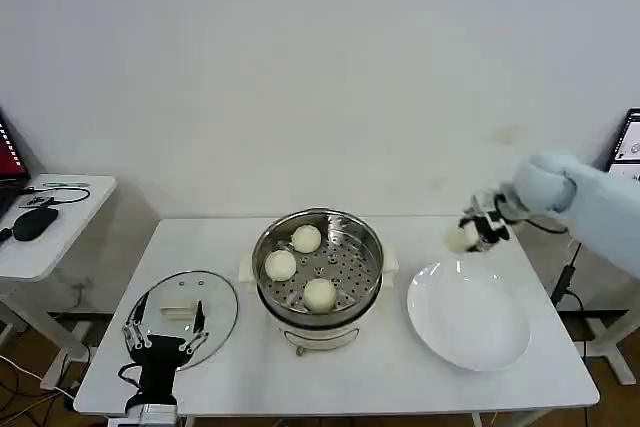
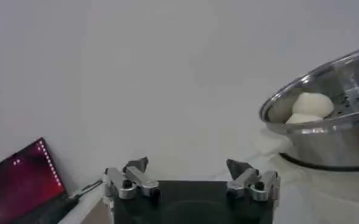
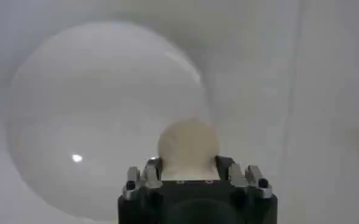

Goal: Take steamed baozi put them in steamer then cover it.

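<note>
The shiny steel steamer [image 1: 345, 229] stands mid-table on its white base, with three off-white baozi [image 1: 306, 239] [image 1: 280, 265] [image 1: 319, 294] on its perforated tray. My right gripper [image 1: 466, 236] hangs above the table behind the white plate [image 1: 468, 315], shut on another baozi [image 3: 188, 145]. The glass cover [image 1: 215, 292] with its white handle lies flat at the front left. My left gripper [image 1: 165, 332] hovers open over the cover's near edge, nothing between its fingers [image 2: 136, 165]. The steamer [image 2: 331, 115] and a baozi [image 2: 312, 105] in it also appear in the left wrist view.
A side table [image 1: 40, 237] with a mouse and cables stands to the left, a red-lit laptop [image 2: 21, 182] on it. A screen edge shows at far right. Bare white tabletop lies in front of the steamer and plate.
</note>
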Tool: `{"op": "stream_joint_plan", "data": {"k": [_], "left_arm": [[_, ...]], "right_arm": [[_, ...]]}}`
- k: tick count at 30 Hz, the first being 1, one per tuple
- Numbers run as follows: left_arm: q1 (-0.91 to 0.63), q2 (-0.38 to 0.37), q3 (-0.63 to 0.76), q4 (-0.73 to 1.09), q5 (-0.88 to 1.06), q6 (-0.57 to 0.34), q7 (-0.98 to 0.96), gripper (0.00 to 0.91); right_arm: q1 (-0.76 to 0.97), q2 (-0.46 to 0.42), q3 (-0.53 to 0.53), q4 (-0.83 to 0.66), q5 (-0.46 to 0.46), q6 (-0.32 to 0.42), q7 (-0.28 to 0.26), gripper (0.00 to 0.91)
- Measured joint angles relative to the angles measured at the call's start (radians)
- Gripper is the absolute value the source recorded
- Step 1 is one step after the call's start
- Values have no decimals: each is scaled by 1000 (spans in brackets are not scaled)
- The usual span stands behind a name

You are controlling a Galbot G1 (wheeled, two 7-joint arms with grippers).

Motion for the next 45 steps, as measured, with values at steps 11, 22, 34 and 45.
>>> {"op": "stream_joint_plan", "data": {"k": [11,22,34,45], "left_arm": [[6,-8,-13,-17,3,-1,-1,907],[2,-10,-16,-19,-1,-1,-1,907],[3,-5,-29,-14,-16,-10,-2,907],[0,-5,-33,-5,-19,-11,-2,907]], "right_arm": [[128,183,-114,63,161,-80,55,605],[131,356,-146,28,288,-164,125,605],[62,443,-163,-54,314,-242,163,605],[16,483,-164,-86,325,-284,173,605]]}}
